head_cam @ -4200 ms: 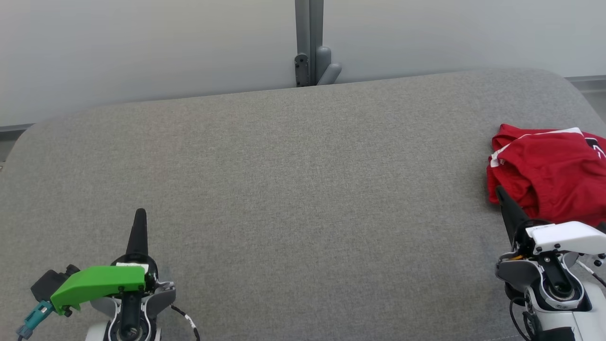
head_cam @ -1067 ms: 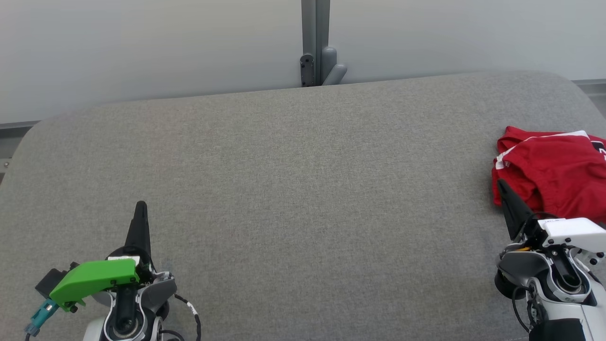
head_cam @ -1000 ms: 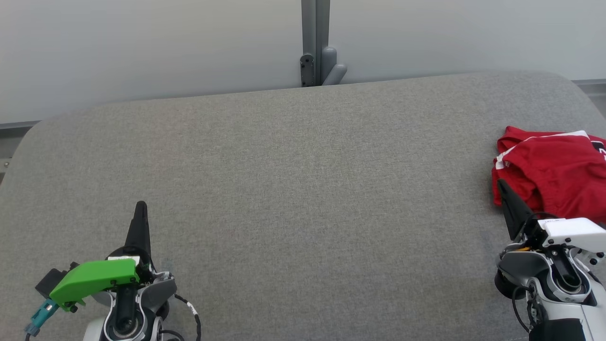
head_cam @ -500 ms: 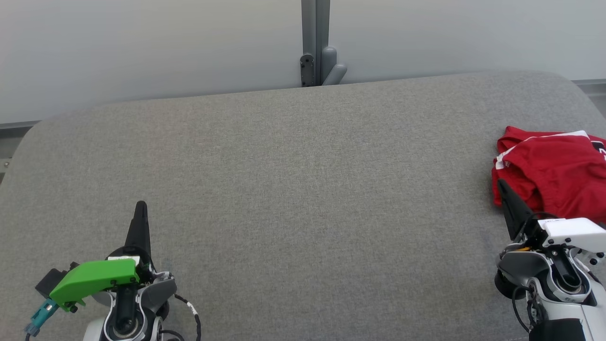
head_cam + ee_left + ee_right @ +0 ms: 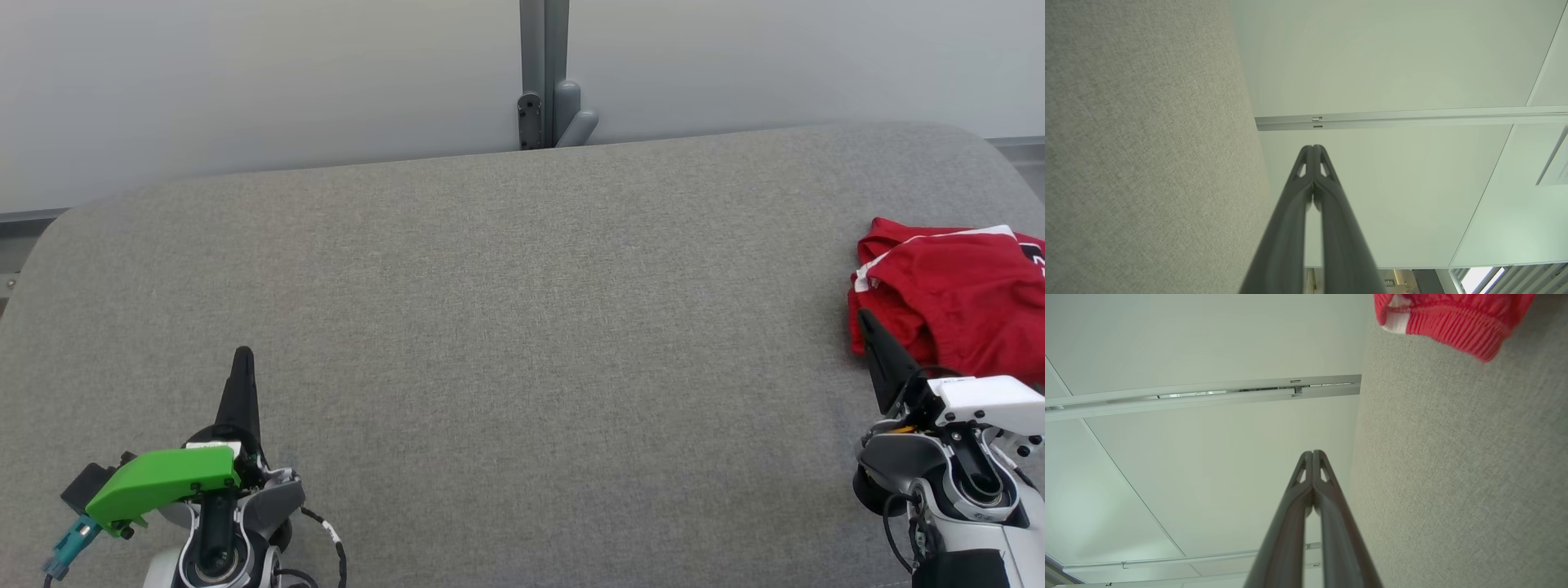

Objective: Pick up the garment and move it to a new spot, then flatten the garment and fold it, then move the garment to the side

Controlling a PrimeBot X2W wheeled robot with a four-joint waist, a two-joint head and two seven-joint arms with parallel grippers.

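Grey fabric surface (image 5: 522, 327), pale wall behind. A red garment (image 5: 955, 302), judged soft, light and limp, is bunched just past the right gripper's (image 5: 864, 320) pressed-together fingers; its ribbed edge is best pinched. The left gripper (image 5: 242, 357), fingers likewise together, is kept well apart.

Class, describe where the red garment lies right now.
In the head view the red garment lies at the far right edge of the grey surface, just beyond the right hand.

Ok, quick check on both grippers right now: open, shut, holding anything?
The left gripper is shut, holding nothing.
The right gripper is shut and empty too; the red garment lies beside it, not gripped.
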